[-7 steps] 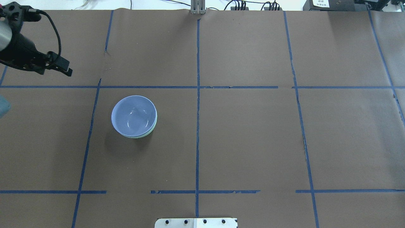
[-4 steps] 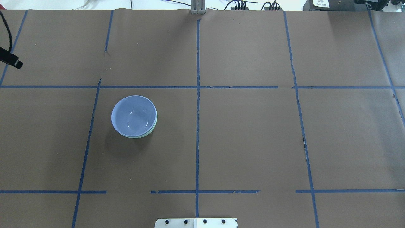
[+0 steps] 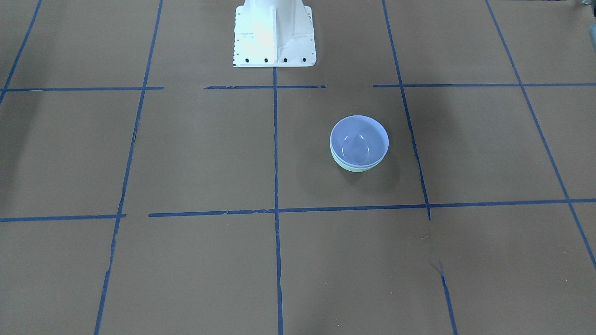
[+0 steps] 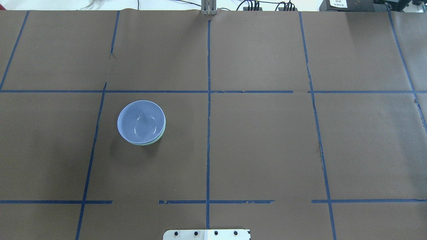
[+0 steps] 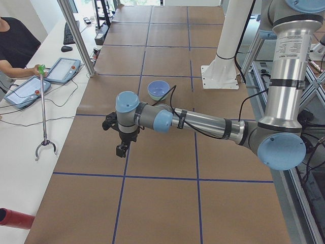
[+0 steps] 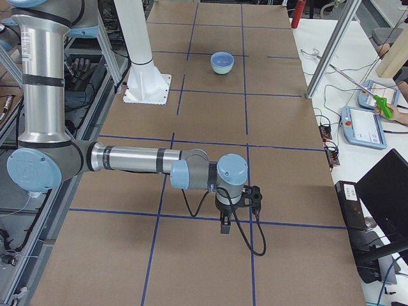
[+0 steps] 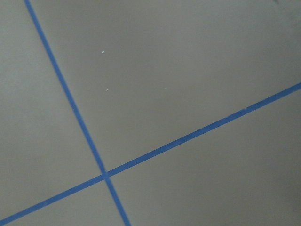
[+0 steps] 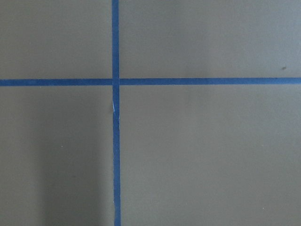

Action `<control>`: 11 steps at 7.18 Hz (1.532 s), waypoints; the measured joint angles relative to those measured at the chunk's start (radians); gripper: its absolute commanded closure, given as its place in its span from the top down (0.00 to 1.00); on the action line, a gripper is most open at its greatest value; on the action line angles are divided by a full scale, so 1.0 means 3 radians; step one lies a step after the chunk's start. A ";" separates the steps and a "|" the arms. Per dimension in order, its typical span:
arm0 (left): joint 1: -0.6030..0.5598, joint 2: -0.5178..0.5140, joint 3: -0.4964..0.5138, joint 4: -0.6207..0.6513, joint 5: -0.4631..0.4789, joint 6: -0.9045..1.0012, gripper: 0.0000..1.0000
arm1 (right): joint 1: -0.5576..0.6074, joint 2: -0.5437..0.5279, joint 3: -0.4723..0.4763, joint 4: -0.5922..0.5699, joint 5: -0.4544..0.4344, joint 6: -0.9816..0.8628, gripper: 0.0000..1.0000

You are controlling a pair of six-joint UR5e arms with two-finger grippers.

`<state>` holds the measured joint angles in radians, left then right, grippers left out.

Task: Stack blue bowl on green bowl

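- The blue bowl (image 4: pixel 141 120) is being cradled inside the green bowl (image 4: pixel 160 135), at nine o'clock on the table (image 4: pixel 267 150).
- The left end effector (image 5: pixel 122 149) and right end effector (image 6: pixel 224 224) are being held far off; both are empty, but whether they are open or closed cannot be told.

light: bright, even overhead | shadows: soft beside blue bowl (image 4: pixel 141 121) | glare: its interior | focus: sharp

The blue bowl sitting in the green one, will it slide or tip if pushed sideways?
The blue bowl looks glossy, so probably slippery. Nested in the green bowl, a sideways push would likely move both together.
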<state>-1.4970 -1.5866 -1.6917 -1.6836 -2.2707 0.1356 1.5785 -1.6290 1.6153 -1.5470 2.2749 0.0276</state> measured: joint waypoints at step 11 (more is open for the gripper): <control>-0.0198 0.0492 0.0094 0.0115 -0.0275 -0.0548 1.00 | 0.0000 0.0000 0.0000 0.0001 0.0000 0.0000 1.00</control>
<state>-1.5564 -1.4389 -1.6635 -1.6490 -2.3531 -0.0289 1.5785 -1.6291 1.6153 -1.5467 2.2750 0.0276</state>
